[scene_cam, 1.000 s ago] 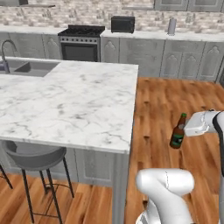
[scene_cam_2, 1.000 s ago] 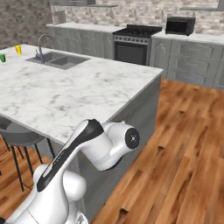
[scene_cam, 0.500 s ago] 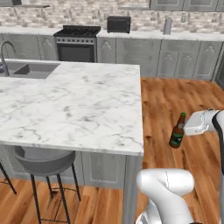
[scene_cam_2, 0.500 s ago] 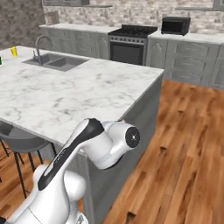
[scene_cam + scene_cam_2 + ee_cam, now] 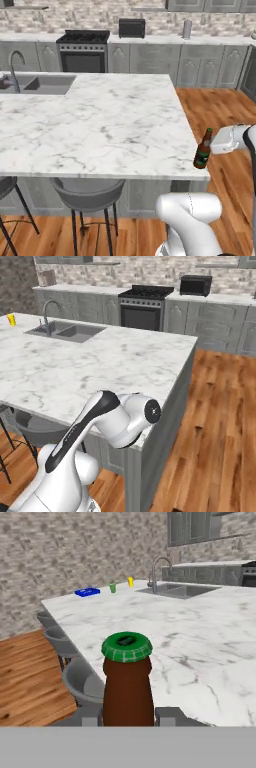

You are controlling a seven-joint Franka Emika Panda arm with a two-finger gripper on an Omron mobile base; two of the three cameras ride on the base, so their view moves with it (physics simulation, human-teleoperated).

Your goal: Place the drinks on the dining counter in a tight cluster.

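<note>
Beer bottle (image 5: 202, 150) upright, pinched in gripper (image 5: 129, 716); we carry it beside dining counter (image 5: 100, 120) edge, ready for placing

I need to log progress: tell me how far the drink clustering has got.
Done: nothing yet; no bottle stands on the dining counter. In hand: the end effector is shut on the brown beer bottle, held upright beside the counter's corner. Left: set it down, then bring the other drinks next to it.
</note>
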